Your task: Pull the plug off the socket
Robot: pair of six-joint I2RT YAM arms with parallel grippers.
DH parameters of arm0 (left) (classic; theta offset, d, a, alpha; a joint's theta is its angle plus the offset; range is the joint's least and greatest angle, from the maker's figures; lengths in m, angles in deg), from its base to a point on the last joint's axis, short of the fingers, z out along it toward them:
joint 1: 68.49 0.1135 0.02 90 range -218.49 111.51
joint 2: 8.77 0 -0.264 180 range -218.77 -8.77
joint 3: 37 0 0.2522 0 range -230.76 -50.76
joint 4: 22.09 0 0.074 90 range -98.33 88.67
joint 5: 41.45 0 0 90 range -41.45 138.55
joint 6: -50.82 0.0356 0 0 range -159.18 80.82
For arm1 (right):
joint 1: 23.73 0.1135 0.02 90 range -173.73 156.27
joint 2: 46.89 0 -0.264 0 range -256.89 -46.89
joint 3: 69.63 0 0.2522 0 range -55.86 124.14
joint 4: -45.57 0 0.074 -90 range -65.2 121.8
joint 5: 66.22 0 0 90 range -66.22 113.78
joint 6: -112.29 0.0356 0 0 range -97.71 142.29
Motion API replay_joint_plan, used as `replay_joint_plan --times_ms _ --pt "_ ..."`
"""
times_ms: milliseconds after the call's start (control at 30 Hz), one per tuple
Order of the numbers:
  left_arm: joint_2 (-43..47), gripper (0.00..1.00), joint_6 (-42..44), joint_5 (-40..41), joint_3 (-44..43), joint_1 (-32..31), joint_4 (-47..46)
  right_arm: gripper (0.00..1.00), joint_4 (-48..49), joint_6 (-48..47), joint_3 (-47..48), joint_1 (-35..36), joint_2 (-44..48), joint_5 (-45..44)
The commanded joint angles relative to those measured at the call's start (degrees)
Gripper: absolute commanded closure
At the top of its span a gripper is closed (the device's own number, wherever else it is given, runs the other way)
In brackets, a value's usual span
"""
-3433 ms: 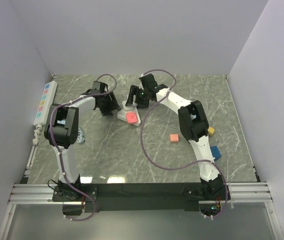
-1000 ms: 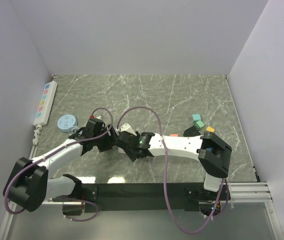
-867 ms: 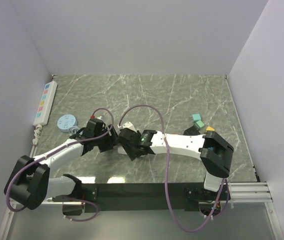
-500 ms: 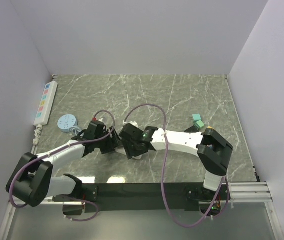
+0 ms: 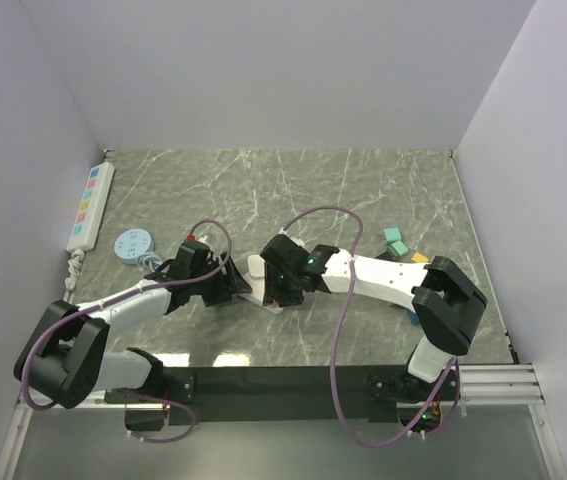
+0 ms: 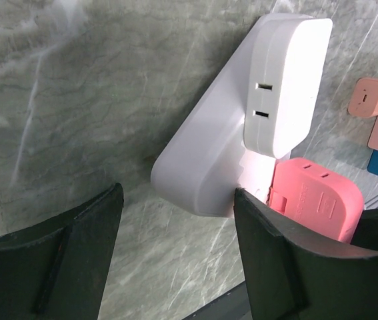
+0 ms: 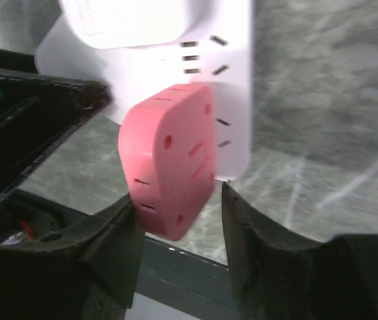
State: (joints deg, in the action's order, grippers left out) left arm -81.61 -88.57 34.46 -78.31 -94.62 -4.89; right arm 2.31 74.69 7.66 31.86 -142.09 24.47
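Observation:
A white socket strip [image 6: 209,153] lies on the marble table. A white adapter [image 6: 283,73] and a pink plug [image 6: 315,200] sit in it. In the top view the socket [image 5: 254,266] shows between the two grippers and the plug is hidden under the right one. My left gripper [image 6: 175,195] is open, its fingers on either side of the socket's rounded end. My right gripper [image 7: 177,199] is open around the pink plug [image 7: 169,163]. Its left finger [image 7: 112,250] touches the plug; the right finger [image 7: 252,240] stands a little apart.
A multi-coloured power strip [image 5: 89,205] lies along the left wall, with a round blue disc [image 5: 133,243] near it. Teal blocks [image 5: 395,242] and a yellow block [image 5: 419,257] sit by the right arm. The table's near edge runs some way below both grippers.
Over the last second both grippers have shifted right along the near part of the table, the right one more. Its fingers now stand around the pink plug.

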Motion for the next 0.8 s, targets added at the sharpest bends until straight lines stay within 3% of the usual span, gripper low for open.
replay_joint_plan --times_ms 0,133,400,600,700,767 --pt "-1.0 0.28 1.2 1.6 0.0 -0.2 2.2 0.45 -7.4 1.1 3.7 -0.7 1.9 -5.1" --pt "-1.2 0.28 1.3 1.6 -0.3 -0.2 2.3 0.3 -12.9 -5.6 8.3 -0.7 0.5 -8.7" --pt "-2.0 0.28 1.7 1.3 -1.9 -0.2 2.5 0.34 -15.9 -17.7 16.5 -0.5 -6.4 -8.1" --pt "-2.1 0.28 1.8 1.2 -2.6 -0.2 2.6 0.53 -16.9 -21.1 18.8 -0.6 -11.4 -6.4" --pt "-2.0 0.29 1.1 0.6 -2.4 -0.2 2.1 0.81 -16.1 -20.4 17.2 -0.5 -10.7 -6.7" --pt "-1.3 0.29 0.3 -1.1 -2.3 -0.3 1.1 0.94 -15.3 -19.7 15.6 -0.7 -9.5 -6.5"
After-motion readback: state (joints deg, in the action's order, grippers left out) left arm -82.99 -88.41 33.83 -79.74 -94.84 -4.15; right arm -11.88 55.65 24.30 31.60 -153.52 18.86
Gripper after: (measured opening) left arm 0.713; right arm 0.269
